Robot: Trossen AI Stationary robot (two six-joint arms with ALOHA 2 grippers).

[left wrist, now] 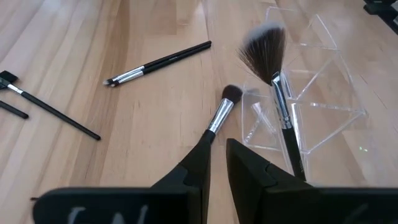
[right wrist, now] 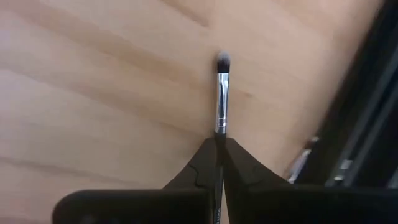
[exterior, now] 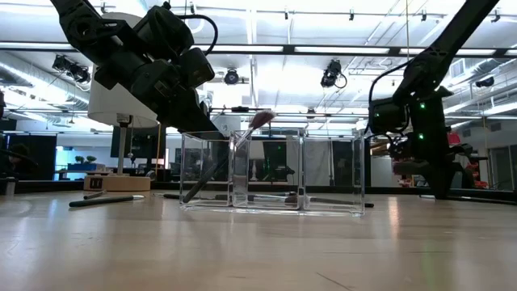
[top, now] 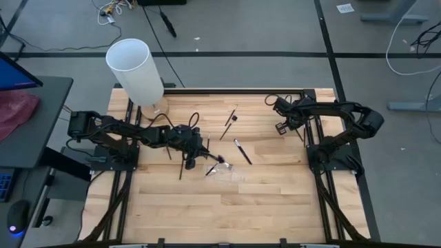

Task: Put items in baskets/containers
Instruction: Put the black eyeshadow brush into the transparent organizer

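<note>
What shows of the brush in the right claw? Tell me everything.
The brush is thin: a shiny silver ferrule and a small rounded tuft, dark with a paler tip. The right claw is shut on it, hiding part of the handle. It points straight out from the claw over the wooden table; whether it touches the wood is unclear.

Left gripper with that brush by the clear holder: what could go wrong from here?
The left gripper pinches its brush just below the ferrule, so it may pivot and miss the clear holder. It could also knock the fan brush leaning there. The right gripper holds another thin brush similarly.
</note>
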